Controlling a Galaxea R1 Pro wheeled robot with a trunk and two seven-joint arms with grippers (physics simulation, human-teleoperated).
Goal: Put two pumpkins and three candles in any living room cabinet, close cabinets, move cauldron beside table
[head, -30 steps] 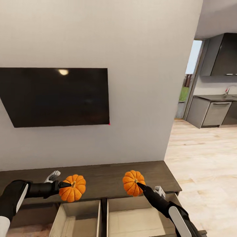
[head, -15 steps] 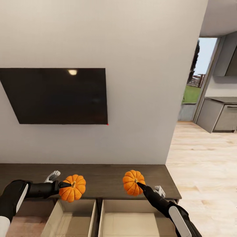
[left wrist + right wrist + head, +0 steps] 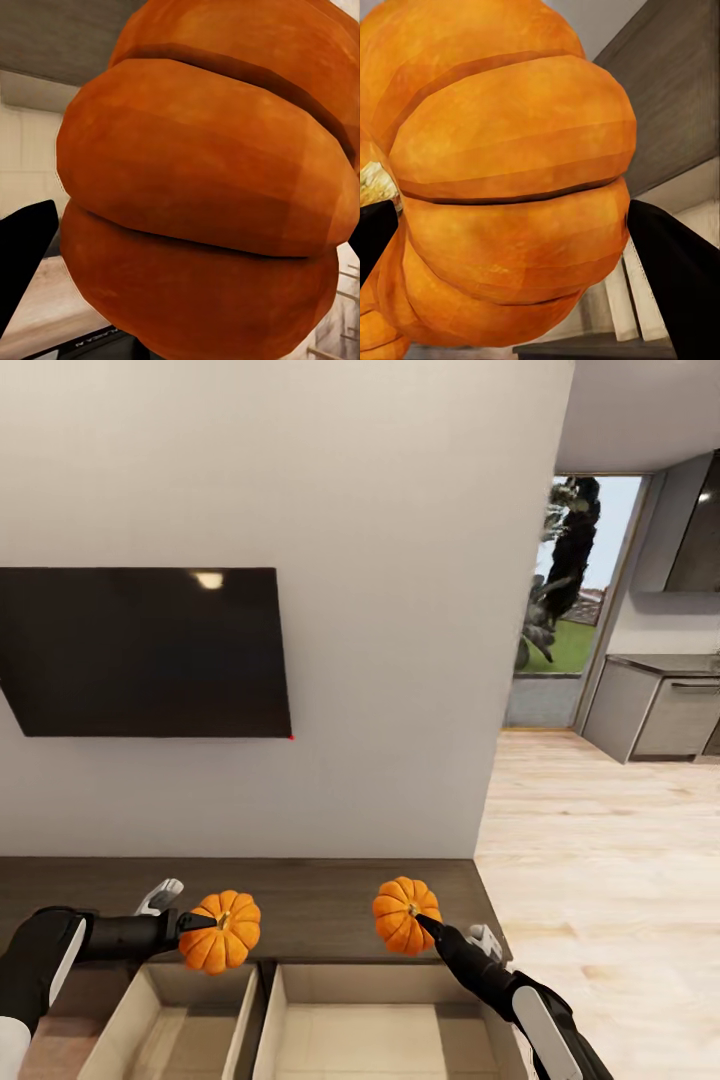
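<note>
Pumpkins hang over the front edge of the cabinet [image 3: 300,900], one [image 3: 220,932] clamped in the left gripper [image 3: 205,925] and one [image 3: 406,916] in the right gripper [image 3: 420,920], above its two open drawers [image 3: 340,1010]. Each wrist view adds what the head view lacks: orange ribs bulging between dark fingers [image 3: 675,285] closed against the sides. Both are bright orange, ribbed, with short stems.

No legible text anywhere; a strip of small lettering in the left wrist view is too blurred to read.
</note>
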